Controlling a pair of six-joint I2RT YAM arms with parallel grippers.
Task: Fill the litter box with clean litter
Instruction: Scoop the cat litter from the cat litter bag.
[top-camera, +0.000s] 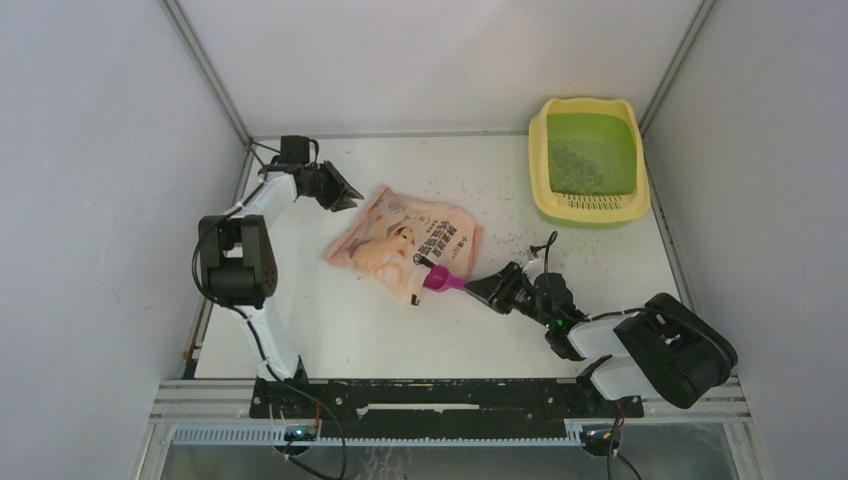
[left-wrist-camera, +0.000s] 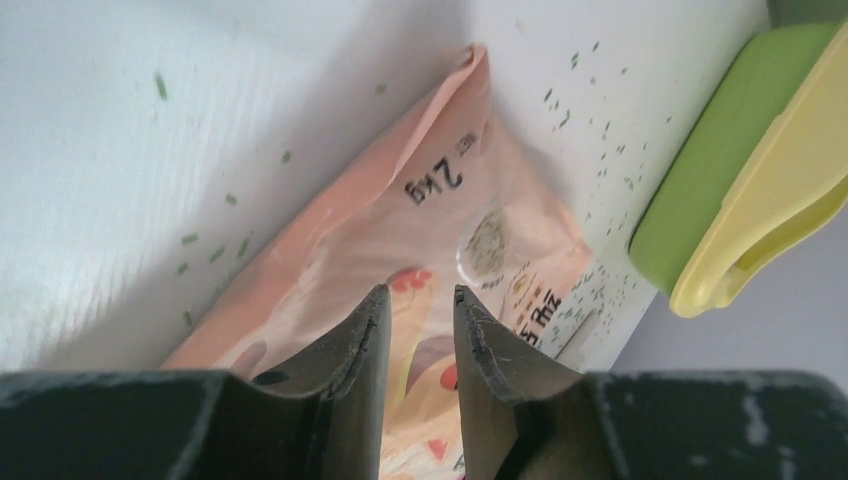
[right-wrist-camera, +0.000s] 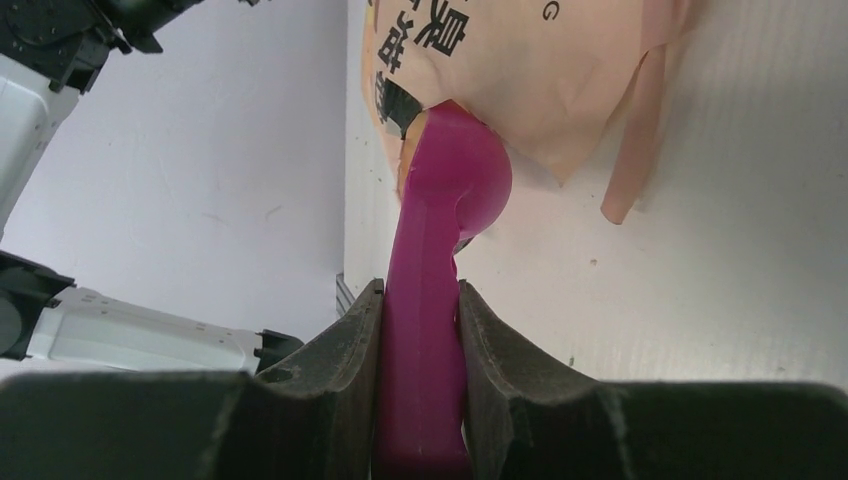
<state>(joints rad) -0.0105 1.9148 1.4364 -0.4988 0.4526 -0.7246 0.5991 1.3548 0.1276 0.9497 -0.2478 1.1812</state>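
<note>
Right gripper (right-wrist-camera: 420, 298) is clamping the scoop (right-wrist-camera: 442, 200) handle, bowl half hiding in the bag (top-camera: 400, 240) mouth. Left gripper (left-wrist-camera: 420, 302) is hanging slightly open, empty, over the bag. Litter box (top-camera: 592, 208) is sitting in the table's (top-camera: 330, 330) far-right corner, litter (top-camera: 575, 165) inside.

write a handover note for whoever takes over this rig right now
Left gripper: jaws slightly apart, nothing between them, near the far-left corner of the bag.
Right gripper: shut on the handle of the magenta scoop, its bowl at the bag's torn mouth.
Litter box: upright at the table's far right corner.
Done: some litter lies in the basin; stray granules dot the table.
Left: probably scoop more from the bag and carry it to the box.
</note>
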